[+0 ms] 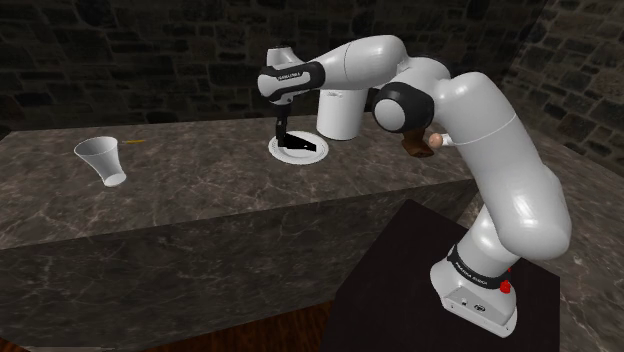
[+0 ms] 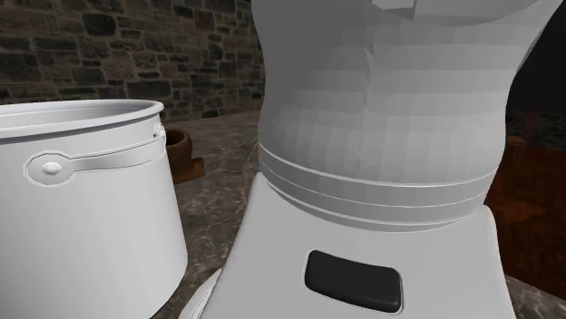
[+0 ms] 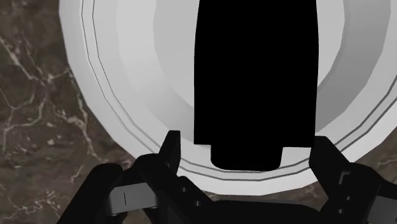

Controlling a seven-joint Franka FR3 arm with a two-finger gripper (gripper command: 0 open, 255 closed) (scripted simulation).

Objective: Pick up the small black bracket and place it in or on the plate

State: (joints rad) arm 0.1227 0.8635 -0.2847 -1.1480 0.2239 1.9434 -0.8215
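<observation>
The small black bracket lies on the white plate, and my gripper is open just above it. Its two fingers stand either side of the bracket's near end, with a sliver of plate showing between the bracket and one finger. In the shoulder view the gripper points straight down at the plate near the counter's far edge. There the bracket rests flat on the plate and sticks out toward that view's right from under the fingers.
A tall white pot stands right behind the plate, close to the arm; it looms large as the pot in the second exterior view. A brown object sits behind my elbow. A white cup stands upright at the dark marble counter's left.
</observation>
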